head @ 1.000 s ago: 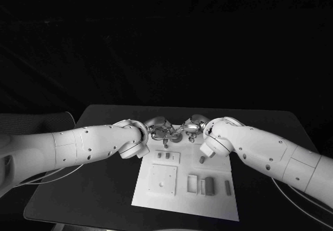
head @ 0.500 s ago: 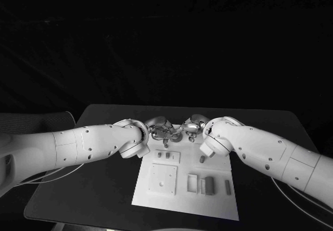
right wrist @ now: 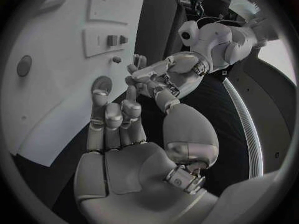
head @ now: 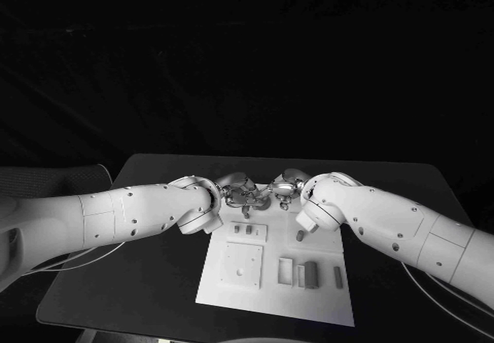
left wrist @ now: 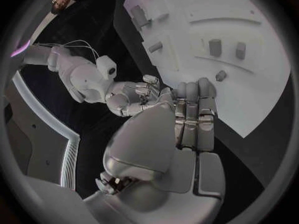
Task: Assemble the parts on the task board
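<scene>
The white task board (head: pixel 314 304) lies in the middle of the black table (head: pixel 412 186), and both hands meet over its far edge. The left hand (head: pixel 240 191) and the right hand (head: pixel 284 187) hang there almost touching each other. Between them a small pin-like part (head: pixel 245 211) stands on the board just below the left hand's fingers, which do not touch it. In the right wrist view the right hand's fingers (right wrist: pixel 112 115) stand partly spread with nothing visible in them, their tips near a round recess at the board's far edge. On the board, two small grey parts (head: pixel 243 230) stand side by side on a small raised plate just inside the far edge. Nearer the board's middle lies one square plate (head: pixel 242 266) with a small hole in it. Beside that plate, toward the right arm, four upright block-like parts (head: pixel 310 274) stand in a row. One dark peg (head: pixel 300 235) stands close under the right forearm.
</scene>
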